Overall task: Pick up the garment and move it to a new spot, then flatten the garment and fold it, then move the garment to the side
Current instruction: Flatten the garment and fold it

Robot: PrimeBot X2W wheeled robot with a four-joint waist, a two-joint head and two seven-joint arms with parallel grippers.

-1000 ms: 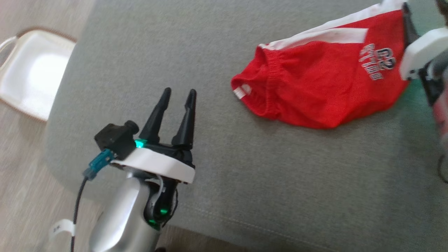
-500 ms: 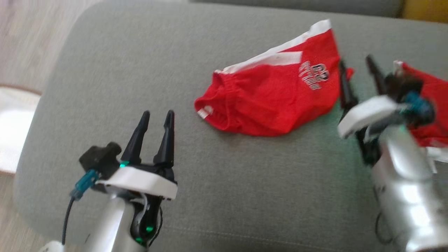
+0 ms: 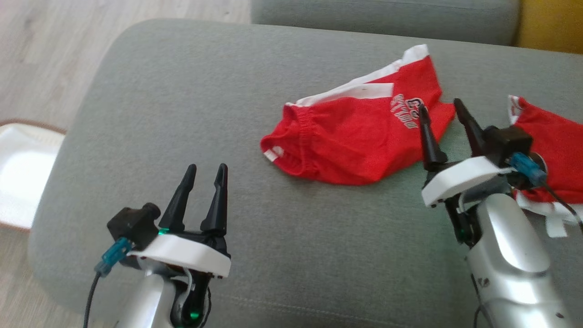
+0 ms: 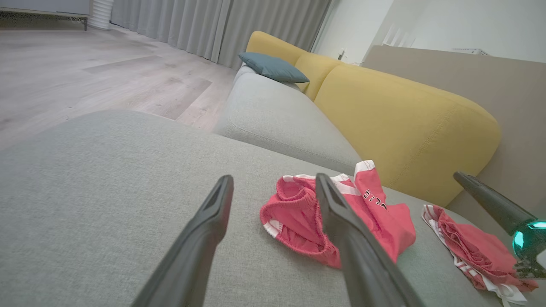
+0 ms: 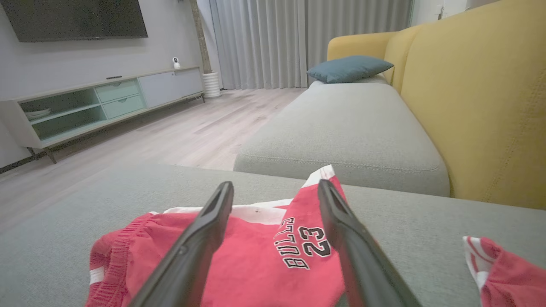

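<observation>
The garment (image 3: 350,141) is a pair of red shorts with white trim and a printed number, lying folded over on the grey sofa cushion (image 3: 182,100). It also lies ahead in the left wrist view (image 4: 290,213) and close under the fingers in the right wrist view (image 5: 264,256). My right gripper (image 3: 439,105) (image 5: 275,184) is open, its tips over the garment's right corner with nothing between them. My left gripper (image 3: 207,167) (image 4: 274,178) is open and empty over bare cushion, well to the left of and nearer than the garment.
A second red and white garment (image 3: 551,136) (image 4: 469,247) lies crumpled right of my right gripper. The yellow sofa back (image 4: 405,115) rises behind, with a further grey seat (image 5: 349,123) and a blue pillow (image 4: 273,66). A white tray (image 3: 23,173) sits on the floor at left.
The head camera has swung right and up, bringing the second garment and more of my right arm into view. My right gripper has moved in over the garment's right end. Both stay open.
</observation>
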